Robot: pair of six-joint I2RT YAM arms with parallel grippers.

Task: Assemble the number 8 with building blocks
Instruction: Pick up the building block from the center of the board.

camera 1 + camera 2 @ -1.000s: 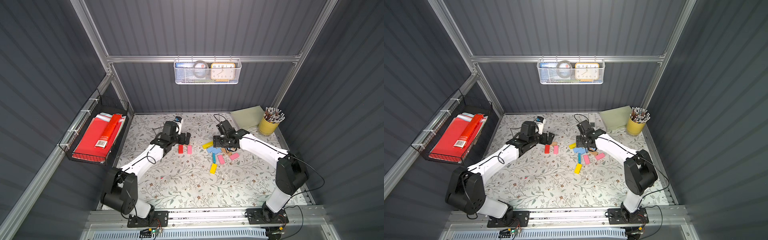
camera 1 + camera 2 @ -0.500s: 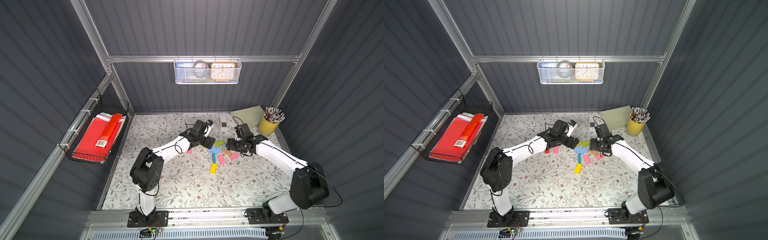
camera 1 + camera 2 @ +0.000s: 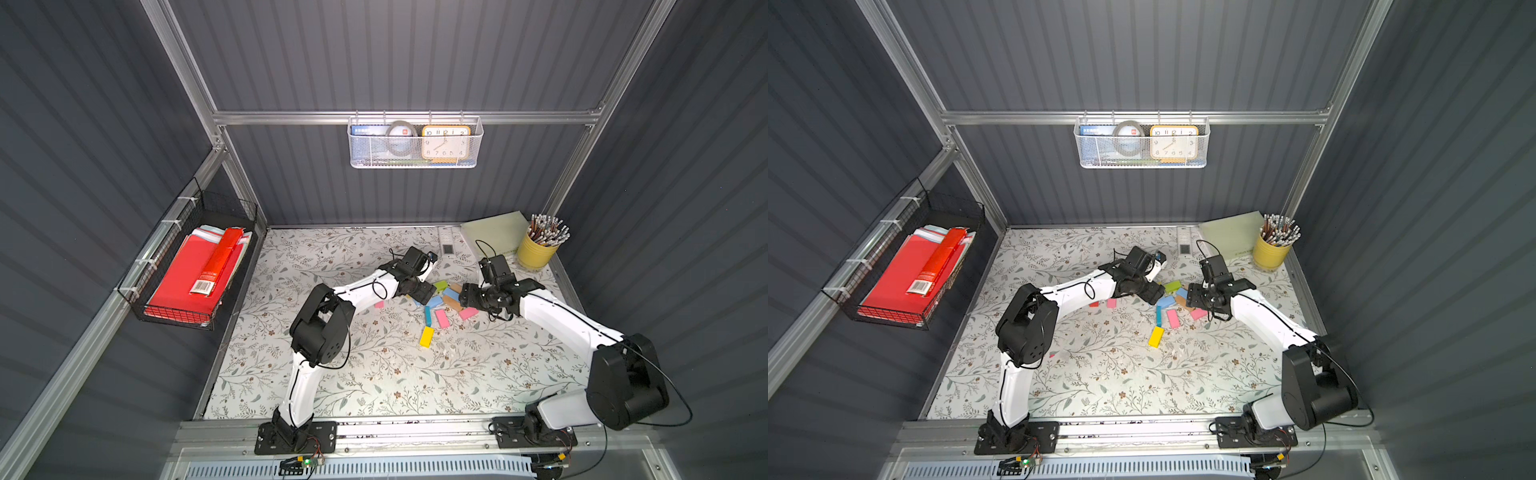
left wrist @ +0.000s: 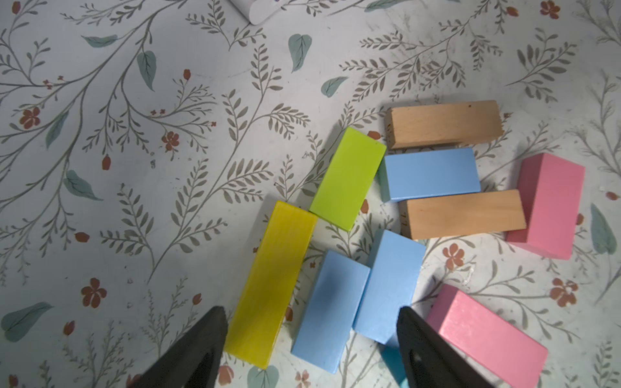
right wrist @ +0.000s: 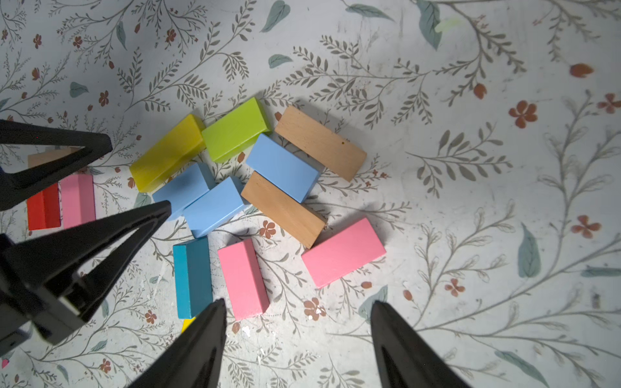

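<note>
Both my left gripper point(image 4: 309, 312) and right gripper point(image 5: 297, 304) gape empty over the building blocks point(image 3: 435, 302), heaped at two o'clock from the centre of the mat point(image 3: 365, 374). Light, stiff wood, paint probably slick: I'd pinch the yellow block point(image 4: 272, 282) across its long sides, mid-length.

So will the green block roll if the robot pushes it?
Probably not: the green block lies flat with square edges, so it should slide. It looks like stiff painted wood, likely light. It touches the yellow block, so a push may nudge that too.
</note>
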